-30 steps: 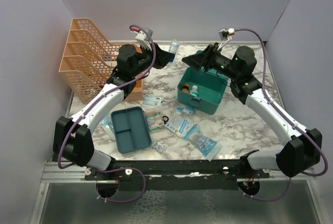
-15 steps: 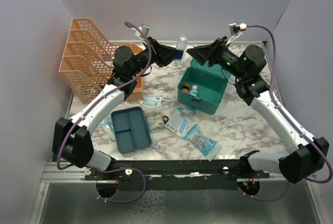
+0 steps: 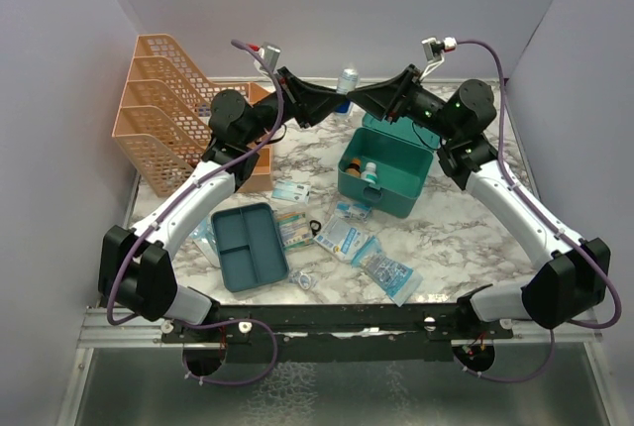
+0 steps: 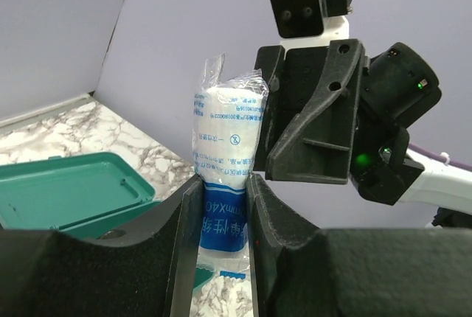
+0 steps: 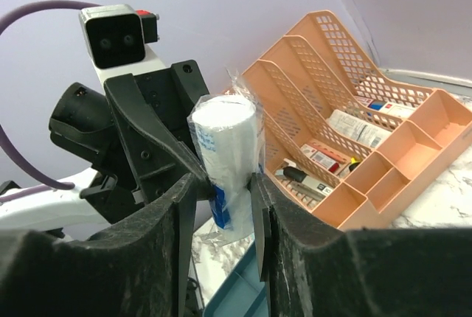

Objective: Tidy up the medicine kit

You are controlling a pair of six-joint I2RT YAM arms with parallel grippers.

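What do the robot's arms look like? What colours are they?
The left arm and right arm match: smooth white tube links joined by chunky black joints. A purple cable loops along each one. The fingers are black, flat and wedge-shaped. Each wrist carries a little white camera box with a black front, and green lights glow on the right arm.

The medicine kit (image 3: 388, 163) is set right of centre on the surface (image 3: 466, 238), the rack (image 3: 163, 114) at back left, the divided tray (image 3: 249, 246) at front left, packets (image 3: 362, 253) before the kit, a wrapped roll (image 3: 346, 80) aloft behind it.
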